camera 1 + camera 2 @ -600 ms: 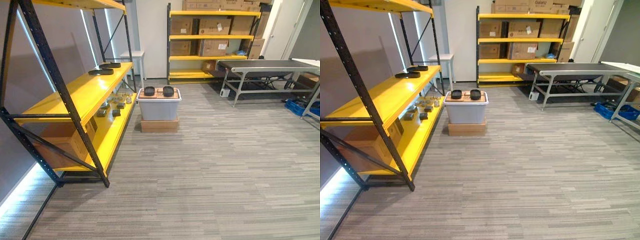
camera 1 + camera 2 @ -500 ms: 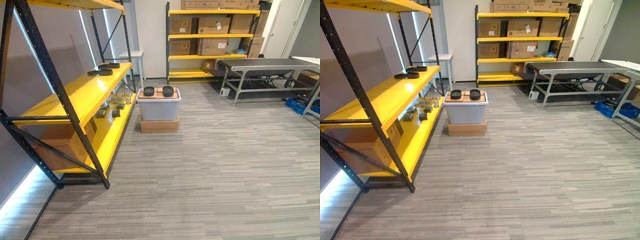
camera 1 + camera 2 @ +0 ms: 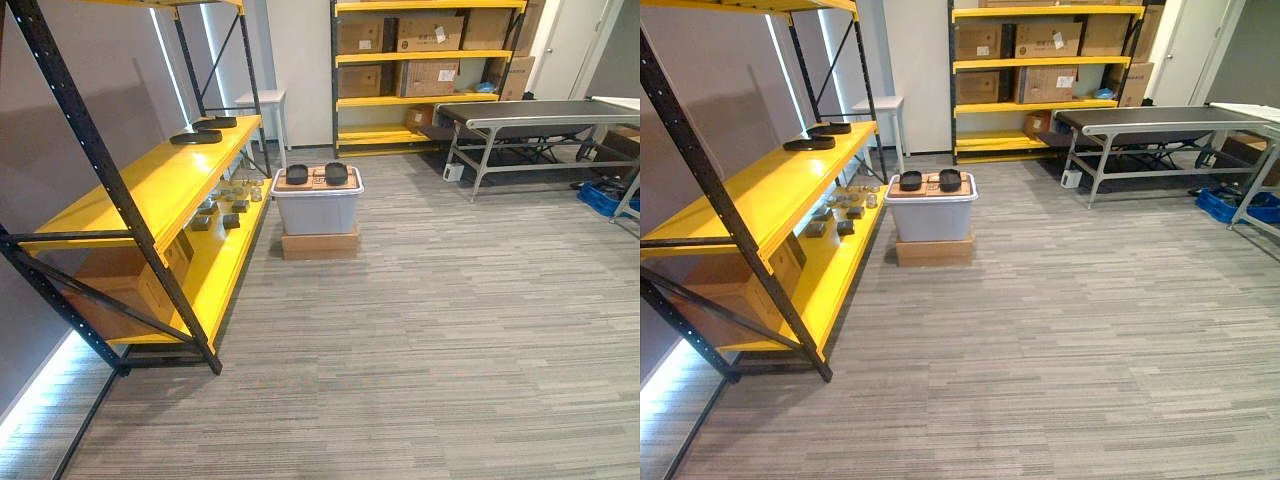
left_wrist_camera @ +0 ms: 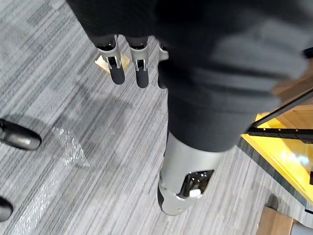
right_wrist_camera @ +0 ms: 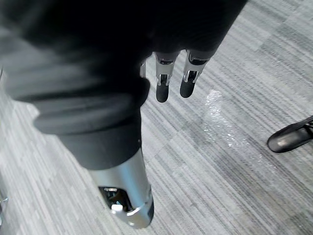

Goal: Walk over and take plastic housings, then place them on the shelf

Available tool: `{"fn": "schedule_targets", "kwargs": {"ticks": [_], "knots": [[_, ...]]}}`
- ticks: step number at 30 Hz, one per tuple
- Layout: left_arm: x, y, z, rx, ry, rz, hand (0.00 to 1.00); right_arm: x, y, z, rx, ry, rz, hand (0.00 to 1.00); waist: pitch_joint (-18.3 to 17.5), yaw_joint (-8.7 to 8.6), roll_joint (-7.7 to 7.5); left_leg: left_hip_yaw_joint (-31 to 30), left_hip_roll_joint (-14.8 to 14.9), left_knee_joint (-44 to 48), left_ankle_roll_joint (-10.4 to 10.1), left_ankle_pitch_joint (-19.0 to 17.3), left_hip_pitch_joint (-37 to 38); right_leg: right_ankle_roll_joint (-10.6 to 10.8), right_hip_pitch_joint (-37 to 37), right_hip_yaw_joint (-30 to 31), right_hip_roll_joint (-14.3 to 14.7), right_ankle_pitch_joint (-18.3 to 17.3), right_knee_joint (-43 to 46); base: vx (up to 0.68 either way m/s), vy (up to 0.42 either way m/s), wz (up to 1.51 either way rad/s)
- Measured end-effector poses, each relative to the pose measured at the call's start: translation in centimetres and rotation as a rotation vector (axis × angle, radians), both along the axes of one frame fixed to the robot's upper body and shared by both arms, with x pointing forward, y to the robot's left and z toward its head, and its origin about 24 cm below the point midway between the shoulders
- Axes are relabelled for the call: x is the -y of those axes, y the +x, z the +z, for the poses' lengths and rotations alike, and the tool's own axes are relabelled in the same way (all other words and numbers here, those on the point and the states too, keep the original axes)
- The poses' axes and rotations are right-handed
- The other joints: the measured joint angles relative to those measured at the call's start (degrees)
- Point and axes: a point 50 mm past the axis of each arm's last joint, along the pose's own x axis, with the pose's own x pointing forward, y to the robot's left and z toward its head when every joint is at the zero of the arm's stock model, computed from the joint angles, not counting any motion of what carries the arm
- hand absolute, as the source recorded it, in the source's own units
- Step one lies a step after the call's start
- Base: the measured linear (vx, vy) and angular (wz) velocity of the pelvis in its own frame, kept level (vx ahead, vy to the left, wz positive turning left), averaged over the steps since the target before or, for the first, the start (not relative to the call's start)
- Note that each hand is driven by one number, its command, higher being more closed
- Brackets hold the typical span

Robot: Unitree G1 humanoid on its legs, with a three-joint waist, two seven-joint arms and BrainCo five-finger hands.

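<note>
Sitting on the grey bin [image 3: 318, 212] beside the shelf [image 3: 150, 185] are two housings [image 3: 297, 174].

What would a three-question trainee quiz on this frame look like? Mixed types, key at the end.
1. Pick one. The two black housings rest on: A) the top of the grey bin; B) the long table; C) the floor.
2. True or false: the left hand and the right hand each grip a housing.
3. Fill in: the grey bin stands on a ___ box.

Key: 1 A; 2 false, both hands hang with straight fingers and hold nothing; 3 cardboard.
</note>
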Motion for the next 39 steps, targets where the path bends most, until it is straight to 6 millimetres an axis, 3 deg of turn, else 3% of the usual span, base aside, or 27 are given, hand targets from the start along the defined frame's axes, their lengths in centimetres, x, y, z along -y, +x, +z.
{"fn": "schedule_targets", "kwargs": {"ticks": [16, 20, 23, 24, 25, 27, 29, 31, 33, 35, 36, 37, 38, 39], "knots": [[0.6, -0.8, -0.2, -0.024, 0.006, -0.022, 0.0, -2.1, -1.1, -1.0, -0.013, 0.066, -0.07, 0.0, 1.3, 0.58, -0.62, 0.3, 0.4, -1.1, 0.0, 0.0, -0.9, -0.1, -1.1, -0.2, 0.4, 0.0, 0.0, 0.0, -0.004, -0.01], [0.5, -0.3, -0.1, -0.008, 0.014, -0.023, 0.0, -2.3, 0.3, -0.8, 0.016, 0.066, -0.06, 0.0, 1.9, 0.64, -1.01, 1.1, 0.2, -0.6, 0.0, -0.2, -2.7, -0.1, -2.9, 0.3, 0.2, 0.0, 0.0, 0.01, -0.001, -0.08], [0.4, 1.1, 0.3, 0.042, 0.018, -0.013, 0.0, -2.5, 1.9, -0.4, 0.051, 0.069, -0.046, 0.0, 3.9, 1.15, -1.17, 1.5, 0.3, 6.5, -0.1, -3.2, -6.9, -0.1, -4.1, 1.4, 0.1, 0.0, 0.3, -0.01, 0.01, -0.12], [0.3, 1.8, 0.6, 0.069, 0.024, -0.014, 0.0, -2.5, 2.0, -0.3, 0.055, 0.067, -0.045, 0.0, 4.6, 1.42, -1.02, 1.6, 0.4, 8.1, 0.8, -4.4, -7.3, 0.1, -4.1, 1.4, 0.1, -0.5, 0.9, -0.01, 0.017, -0.08], [0.3, 2.1, 0.7, 0.082, 0.028, -0.018, 0.0, -2.4, 2.1, -0.3, 0.057, 0.065, -0.044, 0.0, 5.0, 1.56, -0.82, 1.7, 0.5, 8.6, 1.1, -5.3, -7.3, 0.4, -4.7, 1.2, 0.1, -2.0, 2.8, 0.02, 0.032, 0.01], [0.7, 3.6, 1.2, 0.127, 0.036, -0.073, 0.0, -2.8, 2.2, -0.3, 0.058, 0.06, -0.009, 0.0, 6.1, 2.17, -0.37, 2.0, 0.9, 10.3, 3.0, -8.3, -6.8, 3.3, -15.0, -0.8, -2.1, -11.1, 27.7, 0.02, 0.072, -0.03], [0.8, 4.1, 1.4, 0.125, 0.044, -0.122, 0.0, -3.5, 2.2, -0.4, 0.056, 0.064, 0.028, 0.0, 7.4, 1.1, -1.2, 0.6, -0.6, 10.3, 3.5, -9.5, -4.7, 4.5, -24.3, -3.5, -6.9, -12.6, 47.1, 0.13, 0.106, 0.24], [0.9, 4.6, 1.5, 0.129, 0.049, -0.148, 0.0, -3.7, 1.4, -0.7, 0.032, 0.071, 0.027, 0.0, 8.6, 0.38, -1.11, -0.5, -0.9, 8.1, 4.4, -9.8, -0.7, 4.6, -27.1, -5.7, -9.6, -12.7, 47.7, 0.32, 0.052, 0.33], [0.4, 5.9, 2.0, 0.158, 0.067, -0.158, 0.0, -4.4, 1.3, -1.0, 0.021, 0.087, 0.04, 0.0, 9.4, -0.3, -1.22, -1.4, -0.2, 5.5, 4.8, -10.8, 2.2, 4.4, -29.5, -9.4, -10.4, -12.2, 39.6, 0.42, -0.059, 0.28], [-0.2, 8.4, 3.0, 0.208, 0.093, -0.174, 0.0, -5.0, 1.5, -1.2, 0.016, 0.102, 0.051, 0.0, 11.2, -2.33, -1.21, -3.2, 2.0, 2.7, 3.2, -12.3, 6.0, 1.3, -32.2, -13.1, -9.2, -7.6, 25.8, 0.48, -0.146, 0.44], [-0.2, 8.8, 3.1, 0.213, 0.095, -0.177, 0.0, -5.0, 1.1, -1.3, 0.003, 0.103, 0.052, 0.0, 11.3, -3.14, -0.85, -3.6, 3.4, 1.9, 2.7, -12.7, 6.8, 0.5, -32.6, -13.1, -8.3, -5.0, 25.4, 0.5, -0.205, 0.65], [-0.4, 8.6, 2.9, 0.191, 0.1, -0.185, 0.0, -5.4, 0.2, -1.6, -0.027, 0.113, 0.047, 0.0, 10.6, -4.33, -0.57, -4.6, 4.8, 2.5, 1.9, -12.6, 7.8, -3.3, -32.3, -12.2, -6.8, -0.6, 26.7, 0.89, -0.348, 0.43], [-0.1, 8.6, 2.7, 0.175, 0.099, -0.208, 0.0, -5.5, 0.0, -1.7, -0.028, 0.121, 0.03, 0.0, 10.7, -4.12, -0.21, -4.4, 6.2, 6.8, -0.5, -11.2, 7.2, -6.1, -32.5, -12.3, -6.5, -2.4, 31.2, 0.94, -0.363, 0.35], [0.5, 8.3, 2.3, 0.156, 0.081, -0.211, 0.0, -5.3, -0.3, -1.8, -0.031, 0.122, 0.004, 0.0, 10.7, -4.37, -0.24, -4.1, 6.3, 13.0, -3.0, -8.7, 5.4, -6.3, -31.2, -12.8, -6.7, -5.2, 33.3, 0.65, -0.245, 0.03]]}}
